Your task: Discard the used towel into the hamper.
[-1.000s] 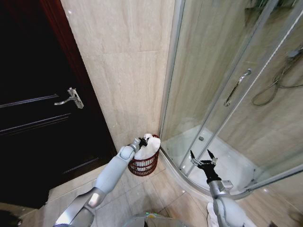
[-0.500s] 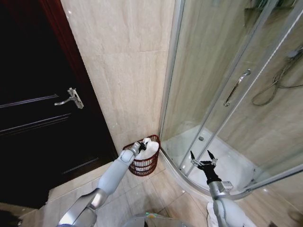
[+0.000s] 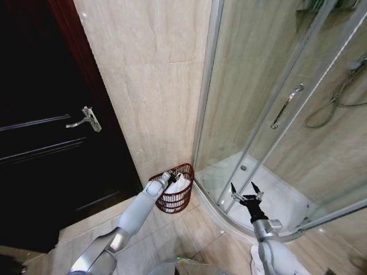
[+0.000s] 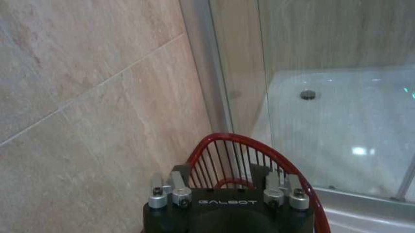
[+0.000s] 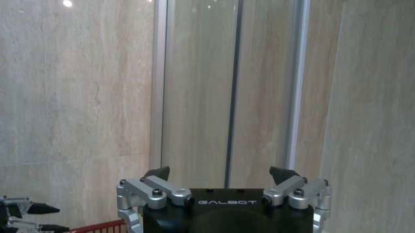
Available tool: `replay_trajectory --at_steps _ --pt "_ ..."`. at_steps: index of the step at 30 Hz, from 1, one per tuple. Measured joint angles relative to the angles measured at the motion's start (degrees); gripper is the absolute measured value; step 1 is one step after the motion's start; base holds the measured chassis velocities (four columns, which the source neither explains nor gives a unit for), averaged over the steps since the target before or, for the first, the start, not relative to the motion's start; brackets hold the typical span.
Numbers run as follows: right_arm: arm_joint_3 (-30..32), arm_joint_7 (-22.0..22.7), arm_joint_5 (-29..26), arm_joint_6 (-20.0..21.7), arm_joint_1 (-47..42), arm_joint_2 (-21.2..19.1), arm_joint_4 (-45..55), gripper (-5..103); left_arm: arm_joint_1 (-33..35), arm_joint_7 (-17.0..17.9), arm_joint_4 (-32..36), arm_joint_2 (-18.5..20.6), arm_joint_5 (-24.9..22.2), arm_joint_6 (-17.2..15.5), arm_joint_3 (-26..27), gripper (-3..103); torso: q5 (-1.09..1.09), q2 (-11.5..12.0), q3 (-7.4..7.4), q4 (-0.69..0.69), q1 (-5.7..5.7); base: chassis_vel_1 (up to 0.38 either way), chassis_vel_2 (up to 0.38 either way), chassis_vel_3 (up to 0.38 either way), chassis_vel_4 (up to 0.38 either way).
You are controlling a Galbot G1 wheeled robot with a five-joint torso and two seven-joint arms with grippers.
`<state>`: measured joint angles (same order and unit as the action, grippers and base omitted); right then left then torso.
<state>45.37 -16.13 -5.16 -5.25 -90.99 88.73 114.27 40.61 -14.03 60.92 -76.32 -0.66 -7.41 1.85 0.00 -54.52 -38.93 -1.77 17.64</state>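
Head view first: the hamper (image 3: 184, 168) sat on the floor in the corner, and the white towel (image 3: 178, 187) was bunched up inside it, all of it below the rim. My left gripper (image 3: 171, 177) was right at the hamper's mouth, just over the towel. The right gripper (image 3: 245, 189) hung well off to the side of the hamper, in front of the shower door (image 3: 258, 114), with its jaws wide apart and nothing in them.

Left wrist view: I was looking down past the gripper body at the far curve of the hamper's red rim (image 4: 259, 145), with the tiled wall (image 4: 84, 97) just behind it. I could see the spread fingers but not the towel from there, so it was little help for checking the release.

Right wrist view: this was the useful one. The left gripper (image 5: 48, 217) showed just above the hamper's rim (image 5: 97, 226), and its two fingertips looked spread, with no cloth between them.

My take was that the step in hand was letting go cleanly. To do it well I'd keep the jaws fully apart and lift straight up out of the hamper, watching that no fold snagged a finger and that the wrist didn't tip the rim.
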Motion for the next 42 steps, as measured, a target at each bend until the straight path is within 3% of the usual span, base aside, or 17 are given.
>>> replay_trajectory --at_steps 3,5,7,11,16,19,25,28,29,30,31,37,42 --pt "-0.03 0.0 -0.22 0.05 0.08 -0.09 0.02 100 0.5 0.29 1.06 0.0 -0.24 0.34 0.33 80 0.0 -0.01 -0.01 0.0 0.0 0.0 0.0 0.0 0.0" --pt "-0.04 0.0 -0.4 0.08 0.13 -0.17 0.03 100 0.9 0.35 1.74 0.1 -0.57 0.49 0.44 80 0.0 -0.01 -0.01 0.0 0.0 0.0 0.0 0.0 0.0" --pt "-0.14 0.0 -0.58 0.12 0.25 -0.37 -0.01 100 2.56 0.63 4.5 0.71 -2.85 0.97 0.7 90 0.0 -0.02 -0.01 0.0 0.01 0.0 0.0 0.0 0.0" --pt "-0.44 -0.05 -0.58 0.21 0.46 -0.4 -0.01 100 5.74 1.93 9.6 1.53 -5.74 1.46 2.13 100 0.0 -0.02 -0.01 0.0 0.01 0.0 0.0 0.0 0.0" --pt "-0.54 -0.12 -0.55 0.38 0.52 -0.41 0.28 100 8.98 3.81 16.38 2.31 -9.52 1.7 5.21 100 -0.01 -0.03 -0.01 0.01 0.01 0.0 0.0 0.0 0.0" --pt "-0.89 -0.21 -0.43 0.49 0.8 -0.49 0.49 100 13.55 5.08 26.11 3.49 -12.83 1.41 10.35 100 0.0 -0.04 -0.01 0.0 0.01 0.0 0.0 0.0 0.0" --pt "-1.63 -0.55 -0.08 0.6 1.1 -0.36 0.81 100 20.15 8.74 35.59 3.68 -15.03 2.19 15.8 100 0.0 -0.04 -0.01 -0.01 0.01 0.0 0.0 0.0 0.0" --pt "-1.98 -0.75 0.03 0.7 1.29 -0.31 1.01 100 24.53 13.94 39.8 2.4 -14.89 4.97 18.69 100 -0.01 -0.04 -0.01 -0.01 0.01 0.0 0.0 0.0 0.0" --pt "-1.98 -0.75 0.03 0.7 1.29 -0.31 1.01 100 24.53 13.94 39.8 2.4 -14.89 4.97 18.69 100 -0.01 -0.04 -0.01 -0.01 0.01 0.0 0.0 0.0 0.0" --pt "-1.97 -0.78 0.0 0.71 1.26 -0.31 1.18 100 26.46 17.49 41.49 1.26 -14.84 6.55 20.23 100 -0.01 -0.05 -0.02 -0.01 0.01 0.0 0.0 0.0 0.0" --pt "-1.89 -0.78 -0.02 0.71 1.26 -0.32 1.23 100 27.75 18.78 42.52 0.47 -14.65 7.64 21.65 100 -0.01 -0.05 -0.02 0.01 0.01 0.0 0.0 0.0 0.0" --pt "-1.58 -0.49 -0.16 1.06 1.34 -0.35 1.3 100 33.03 18.69 43.95 -0.94 -13.97 13.86 29.0 100 0.0 -0.05 -0.02 0.0 0.02 0.0 0.0 0.0 0.0" --pt "-1.67 0.04 -0.02 1.33 1.69 -0.06 0.75 100 37.32 16.82 45.27 -0.3 -15.92 15.4 32.41 100 0.0 -0.05 -0.02 -0.01 0.01 0.0 0.0 0.0 0.0"
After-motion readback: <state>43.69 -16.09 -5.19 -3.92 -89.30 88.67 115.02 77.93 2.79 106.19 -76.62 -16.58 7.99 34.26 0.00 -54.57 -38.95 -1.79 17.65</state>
